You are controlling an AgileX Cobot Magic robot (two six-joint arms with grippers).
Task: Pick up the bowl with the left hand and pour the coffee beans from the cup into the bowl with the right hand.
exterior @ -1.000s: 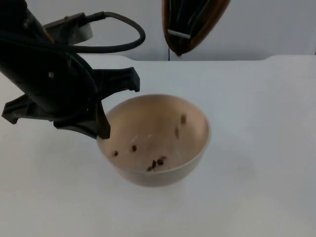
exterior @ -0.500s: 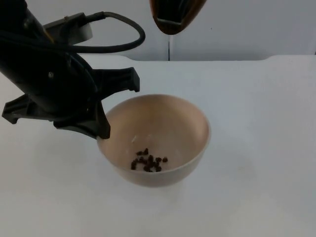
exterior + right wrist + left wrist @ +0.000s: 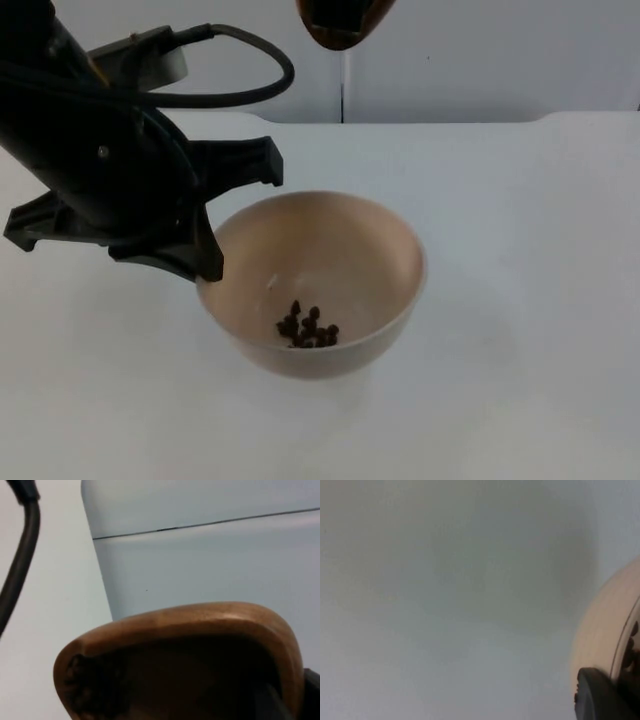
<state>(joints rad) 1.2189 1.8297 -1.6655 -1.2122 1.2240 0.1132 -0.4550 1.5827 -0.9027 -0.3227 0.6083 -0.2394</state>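
The bowl [image 3: 318, 285] sits over the bench [image 3: 520, 300], forward of the partition wall [image 3: 480, 55], and the coffee beans [image 3: 307, 328] lie clustered in the bowl's bottom, toward its near side. The left tool [image 3: 205, 215] is at the bowl's left rim, with one fingertip [image 3: 600, 695] against the bowl's outer wall. The cup [image 3: 340, 22] hangs above and behind the bowl, in front of the partition wall, with the right tool's fingertip [image 3: 312, 690] beside the cup's rim.
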